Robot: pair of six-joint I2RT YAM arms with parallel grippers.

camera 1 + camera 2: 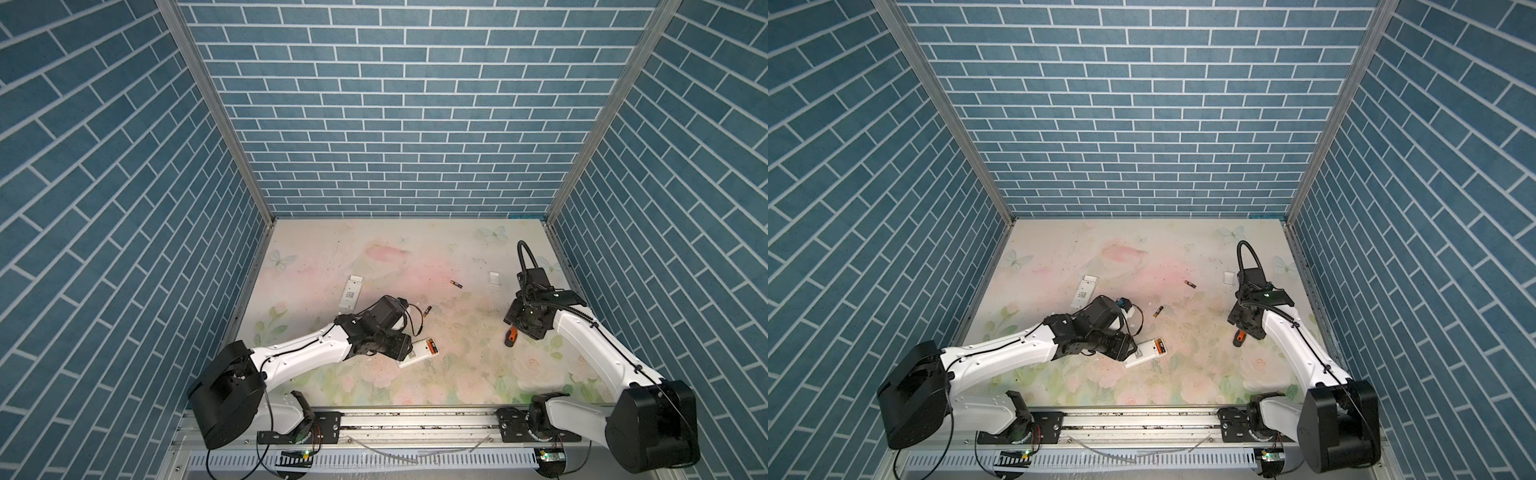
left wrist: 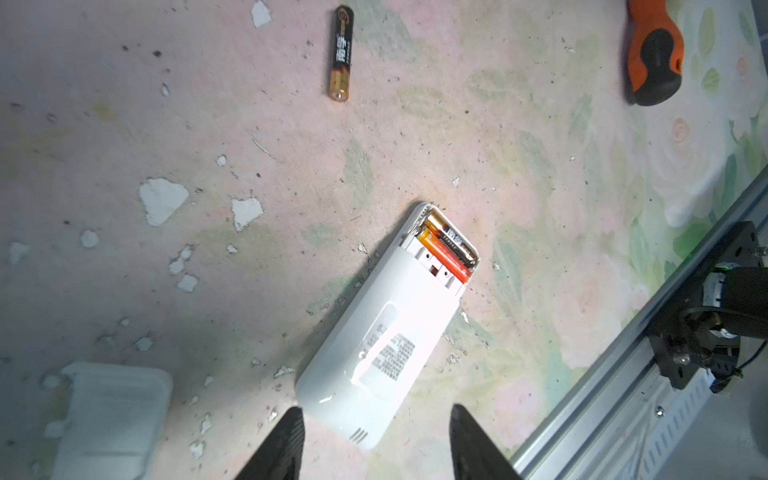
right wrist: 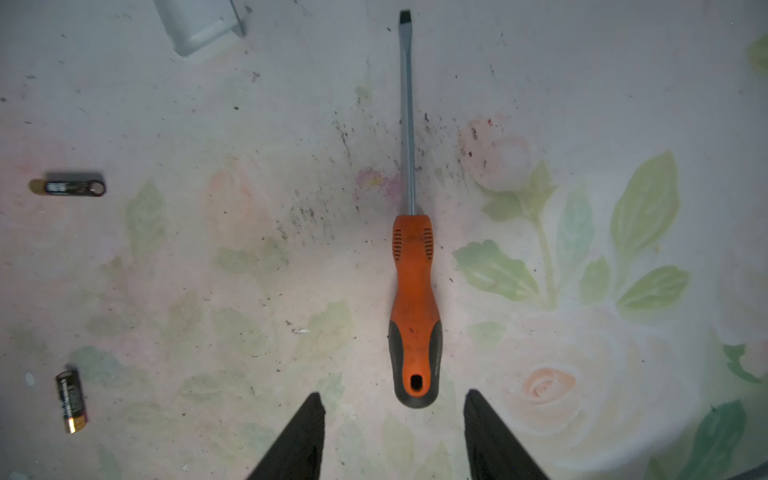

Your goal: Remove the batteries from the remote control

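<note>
Remote control (image 2: 384, 332) lies back-up on the floral worktop (image 1: 457, 374), near the front left, with its battery bay uncovered. Two batteries (image 2: 448, 250) sit side by side in the bay, one orange and one black with gold. Left fingers (image 2: 291, 440) are spread moderately wide, straddling the remote's closed end; a gap shows on one side and nothing is gripped. One loose battery (image 1: 427, 310) lies just beyond the remote, another loose battery (image 1: 456, 284) farther back toward the middle. Right fingers (image 3: 490, 436) are also spread and empty, either side of the butt of the orange-handled screwdriver (image 3: 415, 311), which lies flat on the right and untouched. Small white cover (image 1: 494, 278) lies behind it. A second white remote (image 1: 351, 294) lies back left. Blurred white piece (image 2: 112, 419) sits beside the left fingers.
</note>
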